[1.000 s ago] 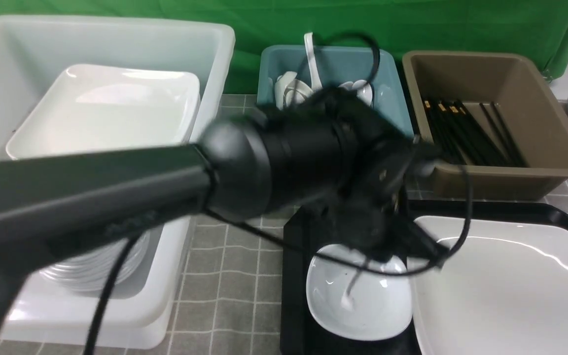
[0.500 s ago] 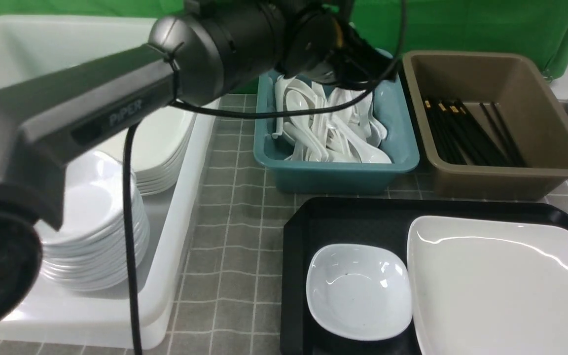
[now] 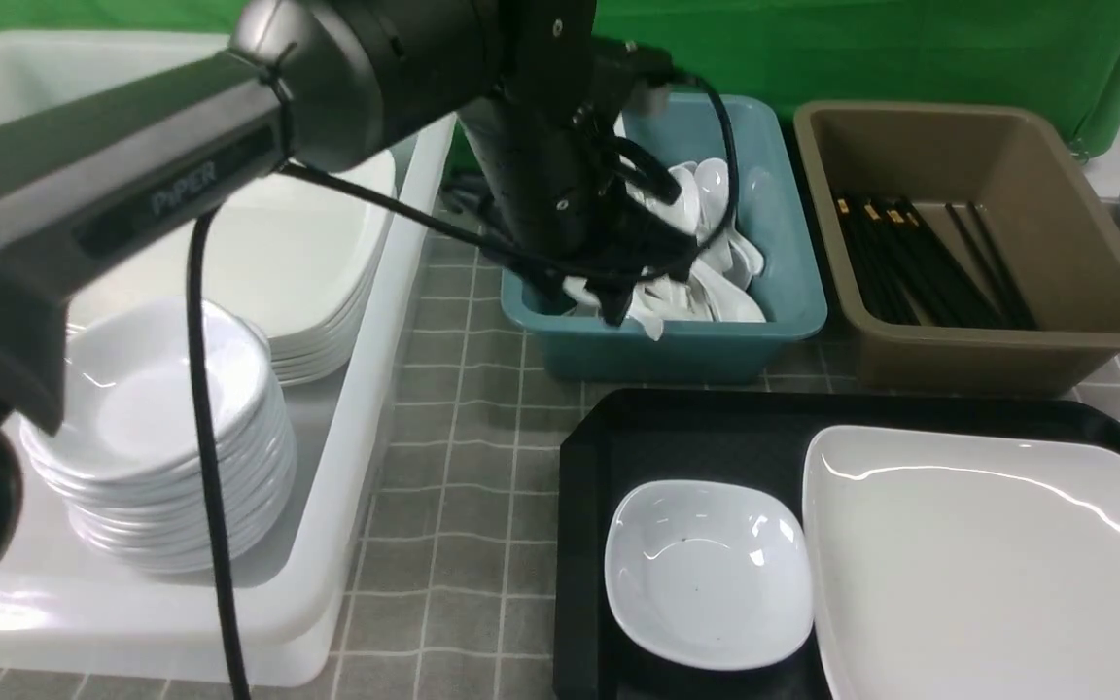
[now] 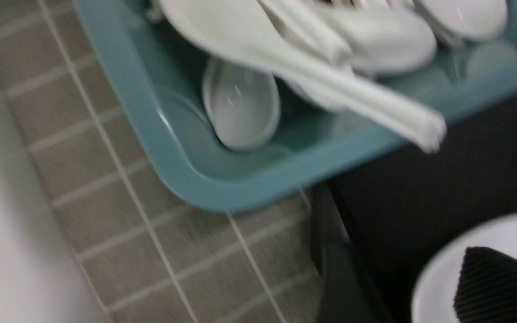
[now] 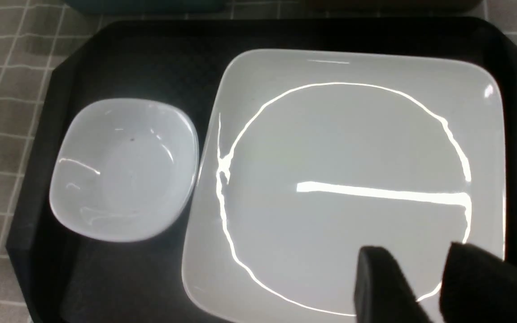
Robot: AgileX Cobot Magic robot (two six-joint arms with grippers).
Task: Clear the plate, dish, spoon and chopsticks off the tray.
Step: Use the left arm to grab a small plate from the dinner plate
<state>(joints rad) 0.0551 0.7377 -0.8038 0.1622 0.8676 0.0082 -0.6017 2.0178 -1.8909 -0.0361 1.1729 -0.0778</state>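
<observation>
Left claw (image 3: 618,280): over 7 o'clock corner of teal plastic bin (image 3: 667,342); spread unclear.
Right claw (image 5: 415,256): jaws apart, empty, above large glossy white rounded-square plate (image 5: 352,148).

I can read one word: "PiPER" (image 3: 189,187). It is printed in pale grey letters on the dark grey, flat-sided forearm link (image 3: 64,209) of my left arm, and it shows in the front view. The first letter is a capital, the second a small i, and the last three are capitals. The word runs lengthwise along the link, climbing toward the rounded black joint (image 3: 366,68) at its far end. A black cable (image 3: 202,389) hangs down from just under the last letters. The print is a little soft but legible.
</observation>
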